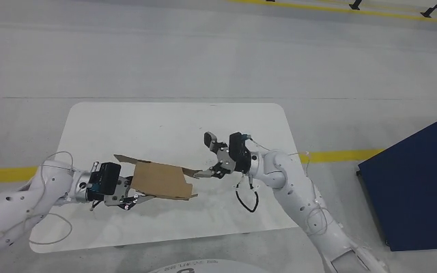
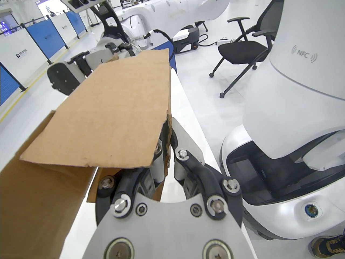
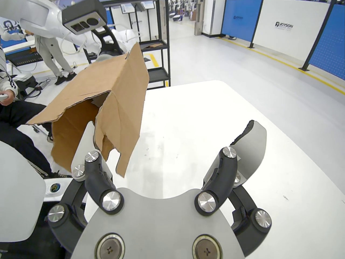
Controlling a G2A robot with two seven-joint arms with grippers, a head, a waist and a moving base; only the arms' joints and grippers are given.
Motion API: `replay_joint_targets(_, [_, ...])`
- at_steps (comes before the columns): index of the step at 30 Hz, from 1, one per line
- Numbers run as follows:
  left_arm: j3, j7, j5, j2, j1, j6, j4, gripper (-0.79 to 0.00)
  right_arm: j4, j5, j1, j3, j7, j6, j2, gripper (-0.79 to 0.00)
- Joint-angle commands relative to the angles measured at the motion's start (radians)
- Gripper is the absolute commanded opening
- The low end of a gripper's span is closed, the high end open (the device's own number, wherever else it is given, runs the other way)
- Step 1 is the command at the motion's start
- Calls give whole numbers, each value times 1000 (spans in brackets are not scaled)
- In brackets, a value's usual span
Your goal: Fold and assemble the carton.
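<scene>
The left gripper (image 2: 168,149) is drawn in narrow, its 2 fingers pinching a ragged edge of the carton (image 2: 107,109) between them. From that grip the brown cardboard runs straight out ahead of the gripper, held up off the white table (image 1: 171,123). 1 broad panel lies uppermost, and a second panel drops away below it beside the gripper.

The right gripper (image 3: 169,136) faces the left one from the carton's opposite end. It is spread wide and holds nothing. Of its 2 fingers (image 3: 86,141), 1 rests against the carton's open end, where a torn flap laps over the finger's tip. The other stands well apart from the cardboard, over the table.

In the top view the carton spans the gap between the 2 grippers, 1 end clamped in the left gripper and the other touching the nearer finger of the right. Seen from the right wrist, that end is partly opened, with a hollow showing between its panels just ahead of the touching finger.
</scene>
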Motion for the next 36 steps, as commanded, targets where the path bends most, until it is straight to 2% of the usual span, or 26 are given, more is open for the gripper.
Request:
replay_joint_targets(1, [3,10,-6,12,1,10,-3,-785,-3,19,-22,42,-29,-7,9,0])
replay_joint_targets(7, [24,28,-19,36,-7,28,-26,-785,33,64,-25,73,-50,-7,28,0])
replay_joint_targets(12, [53,30,-19,45,-24,30,-43,-785,62,75,49,-22,54,10,14,0])
replay_joint_targets(14, [67,29,-21,46,-33,29,-44,-785,62,70,80,-75,96,35,4,0])
replay_joint_targets(21, [108,37,-30,46,-65,37,-33,-785,86,113,149,-183,150,-7,-13,0])
replay_joint_targets(36, [198,47,-47,33,-136,47,-14,-785,90,195,209,-294,174,-7,29,0])
